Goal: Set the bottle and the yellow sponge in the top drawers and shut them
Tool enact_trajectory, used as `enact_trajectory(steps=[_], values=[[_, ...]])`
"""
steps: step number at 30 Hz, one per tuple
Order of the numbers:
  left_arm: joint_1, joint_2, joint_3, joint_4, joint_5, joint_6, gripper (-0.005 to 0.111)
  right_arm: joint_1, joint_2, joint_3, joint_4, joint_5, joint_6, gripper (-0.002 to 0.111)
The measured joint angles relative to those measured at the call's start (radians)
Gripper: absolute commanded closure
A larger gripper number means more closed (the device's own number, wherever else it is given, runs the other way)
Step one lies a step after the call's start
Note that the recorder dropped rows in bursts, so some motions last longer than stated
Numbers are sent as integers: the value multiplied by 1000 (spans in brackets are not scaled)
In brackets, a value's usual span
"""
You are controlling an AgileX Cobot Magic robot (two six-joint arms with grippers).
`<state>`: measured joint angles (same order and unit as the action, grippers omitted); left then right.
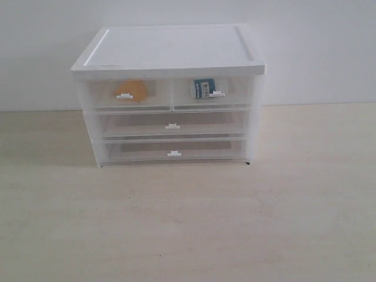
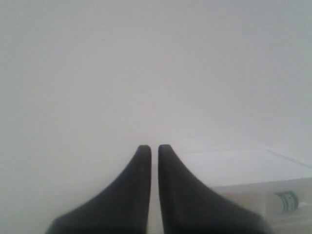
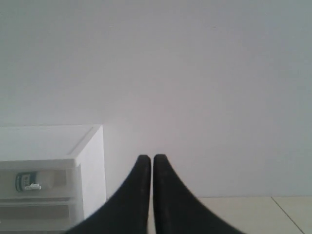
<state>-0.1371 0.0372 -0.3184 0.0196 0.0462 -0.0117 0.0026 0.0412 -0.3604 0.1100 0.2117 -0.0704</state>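
Two sets pressed together, left fingers (image 2: 131, 195) and right fingers (image 3: 134, 195); pale wooden tabletop (image 1: 188, 223); plain white wall (image 1: 47, 35)

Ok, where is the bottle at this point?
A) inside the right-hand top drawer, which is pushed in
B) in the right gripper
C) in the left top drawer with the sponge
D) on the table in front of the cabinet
A: the bottle shows through the translucent front of the right-hand top drawer, which sits flush with the cabinet; the yellow sponge is alone in the left top drawer.
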Motion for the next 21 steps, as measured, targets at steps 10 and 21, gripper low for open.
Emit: enact_trajectory(steps=[10,21], values=[[0,-37,13,0,41,-48,103,0,-30,211,9,-99,2,108],[0,-36,217,2,-99,-48,103,0,-30,355,12,-195,2,108]])
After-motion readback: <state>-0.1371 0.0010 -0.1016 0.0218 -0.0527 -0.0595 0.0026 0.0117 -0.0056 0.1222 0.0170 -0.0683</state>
